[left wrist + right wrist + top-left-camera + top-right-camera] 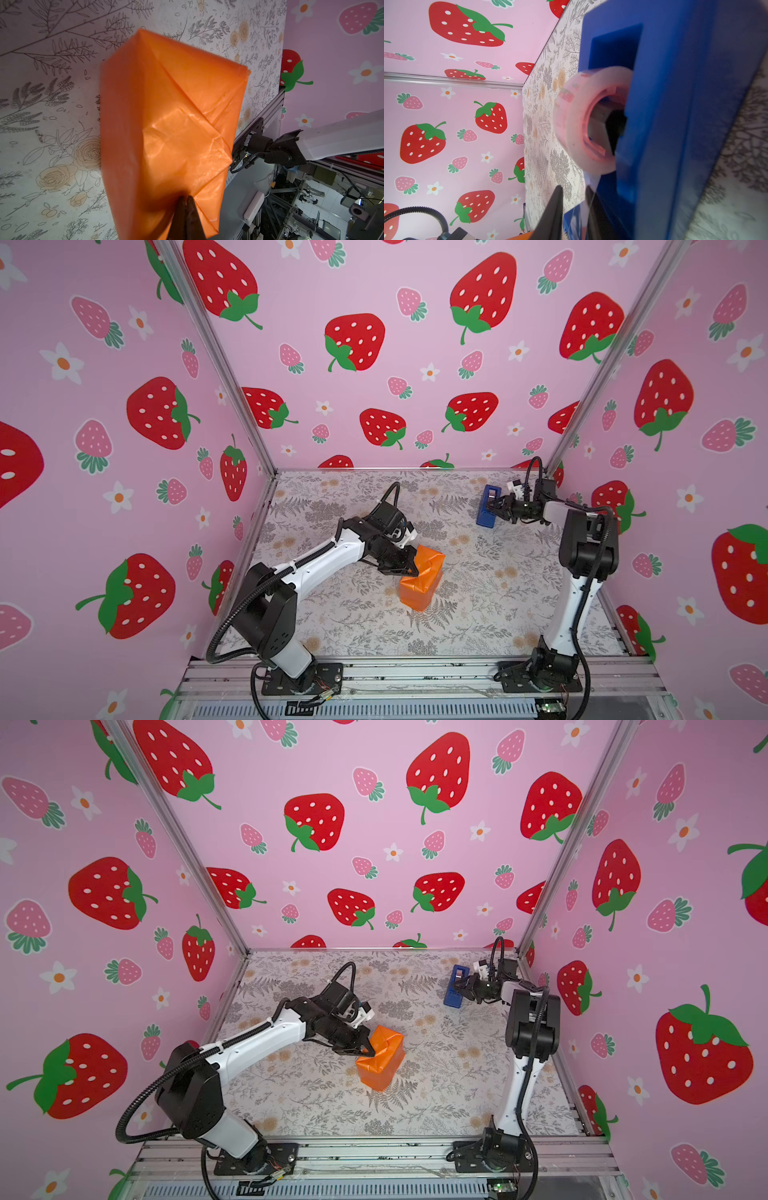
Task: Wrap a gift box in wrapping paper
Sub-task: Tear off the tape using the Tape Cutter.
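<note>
My right gripper (574, 194) stands at the blue tape dispenser (675, 104), jaws a little apart, with the clear free end of the tape (589, 195) between them and not yet clamped. My left gripper (186, 209) is closed, and its tips press on the folded end of the wrapping paper (166, 104). The gift box is fully hidden inside this orange parcel, which stands on the table (478, 614) well apart from the dispenser, on the side toward my bases.

I judge that the step is to take a piece of tape for this fold. To do it well, I should catch the tape end squarely and pull it straight away from the roll (571, 124), while the left tips hold the flap flat.

Only the right wrist view shows the roll and the tape end; in both top views the dispenser is just a small blue block. The left wrist view best shows the diagonal creases of the fold.
</note>
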Tool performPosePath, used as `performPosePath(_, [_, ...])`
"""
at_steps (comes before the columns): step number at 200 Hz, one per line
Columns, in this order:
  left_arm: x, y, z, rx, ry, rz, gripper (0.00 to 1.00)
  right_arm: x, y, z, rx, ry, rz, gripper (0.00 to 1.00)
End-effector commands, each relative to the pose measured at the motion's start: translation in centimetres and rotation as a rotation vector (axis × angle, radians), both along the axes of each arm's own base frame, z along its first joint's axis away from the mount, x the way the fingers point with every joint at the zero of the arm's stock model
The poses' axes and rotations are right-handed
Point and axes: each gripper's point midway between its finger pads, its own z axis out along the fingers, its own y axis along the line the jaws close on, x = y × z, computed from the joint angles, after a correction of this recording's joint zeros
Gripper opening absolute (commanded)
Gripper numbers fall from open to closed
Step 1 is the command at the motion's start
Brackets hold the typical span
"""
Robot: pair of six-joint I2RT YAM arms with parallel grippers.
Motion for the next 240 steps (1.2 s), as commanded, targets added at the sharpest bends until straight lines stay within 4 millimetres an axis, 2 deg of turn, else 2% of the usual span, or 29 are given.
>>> performPosePath(1, [-0.3,1.3,-2.4,0.110,0.033,0.016,0.00,-0.5,0.4,0.5,0.015,0.007,0.014,0.19])
performPosePath(16, [-0.3,1.3,-2.5,0.109,0.032,0.015,0.00,-0.6,0.5,1.1,0.020,0.002,0.016,0.16])
performPosePath(54, [-0.3,1.3,-2.6,0.110,0.035,0.016,0.00,-0.7,0.4,2.8,0.022,-0.015,0.004,0.00])
performPosePath(96, [-0.4,1.3,-2.6,0.111,0.034,0.013,0.00,-1.8,0.6,5.6,0.034,-0.048,-0.013,0.00])
performPosePath(112, [-0.4,1.3,-2.7,0.111,0.035,0.014,0.00,-2.8,0.7,5.6,0.039,-0.035,-0.014,0.00])
performPosePath(133, [-0.3,1.3,-2.7,0.107,0.038,0.015,0.00,-4.2,1.1,4.8,0.038,-0.005,-0.007,0.00])
performPosePath(157, [-0.4,1.3,-2.9,0.110,0.041,0.015,0.00,-6.1,2.1,2.9,0.032,0.044,0.027,0.00])
performPosePath(183, [-0.5,1.3,-2.9,0.111,0.041,0.014,0.00,-7.0,2.1,0.9,0.005,0.075,0.022,0.00])
performPosePath(195, [-0.5,1.4,-3.0,0.112,0.044,0.014,0.00,-7.4,1.9,-0.7,-0.028,0.112,0.021,0.00])
performPosePath(219, [-0.6,1.4,-3.0,0.114,0.044,0.014,0.00,-7.6,1.4,-2.8,-0.087,0.142,0.004,0.00])
performPosePath(240, [-0.5,1.4,-3.0,0.115,0.047,0.014,0.00,-7.2,-0.4,-4.9,-0.283,0.179,-0.051,0.00])
